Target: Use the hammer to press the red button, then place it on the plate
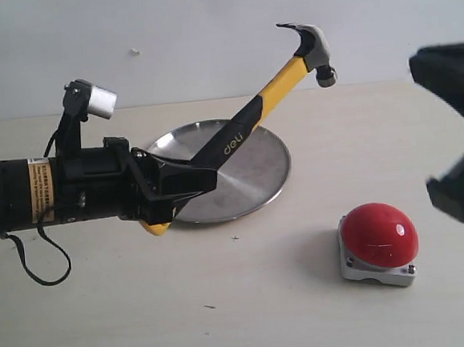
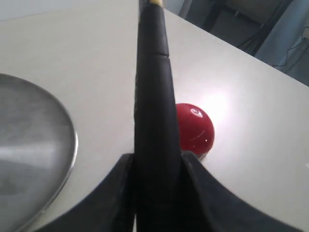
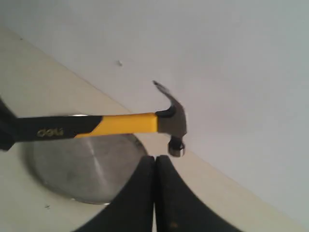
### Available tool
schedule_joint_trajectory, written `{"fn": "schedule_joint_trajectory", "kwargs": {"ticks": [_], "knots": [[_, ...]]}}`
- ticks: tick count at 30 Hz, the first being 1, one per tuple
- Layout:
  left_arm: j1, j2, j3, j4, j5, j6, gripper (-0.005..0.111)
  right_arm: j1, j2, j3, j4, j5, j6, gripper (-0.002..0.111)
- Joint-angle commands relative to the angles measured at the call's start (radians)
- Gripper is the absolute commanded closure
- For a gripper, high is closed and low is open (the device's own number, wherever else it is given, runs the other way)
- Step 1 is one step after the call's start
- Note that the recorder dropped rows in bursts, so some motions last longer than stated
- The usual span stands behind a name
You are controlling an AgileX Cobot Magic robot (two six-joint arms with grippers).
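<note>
My left gripper (image 1: 186, 179) is shut on the black grip of the hammer (image 1: 268, 95), which slants up and to the right, its grey head (image 1: 314, 48) high above the table. In the left wrist view the handle (image 2: 153, 111) runs up between the fingers (image 2: 205, 193). The red button (image 1: 378, 235) sits on its silver base at the front right, below and right of the hammer head; the left wrist view shows the button (image 2: 197, 128) beside the handle. The silver plate (image 1: 252, 176) lies behind my left gripper. My right gripper (image 3: 154, 158) is shut and empty, at the right edge.
The right arm's black body (image 1: 460, 135) hangs at the right edge above the button. A cable (image 1: 42, 261) loops down from the left arm. The beige table (image 1: 227, 310) meets a pale wall behind the plate.
</note>
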Motion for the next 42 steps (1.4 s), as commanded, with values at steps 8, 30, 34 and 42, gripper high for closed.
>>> {"fn": "schedule_joint_trajectory", "kwargs": {"ticks": [8, 30, 34, 42], "knots": [[0.002, -0.024, -0.014, 0.006, -0.128, -0.037, 0.107, 0.0, -0.269, 0.144, -0.003, 0.041, 0.427, 0.108], [-0.098, -0.024, -0.014, 0.308, -0.059, -0.045, 0.107, -0.639, -0.596, 0.144, -0.003, 0.139, 0.427, 0.108], [-0.128, -0.024, -0.014, 0.311, 0.016, -0.065, 0.107, -0.667, -0.625, 0.144, -0.003, 0.139, 0.429, 0.108], [-0.131, -0.024, -0.014, 0.319, 0.08, -0.094, 0.107, -0.667, -0.626, 0.144, -0.003, 0.139, 0.429, 0.108]]}}
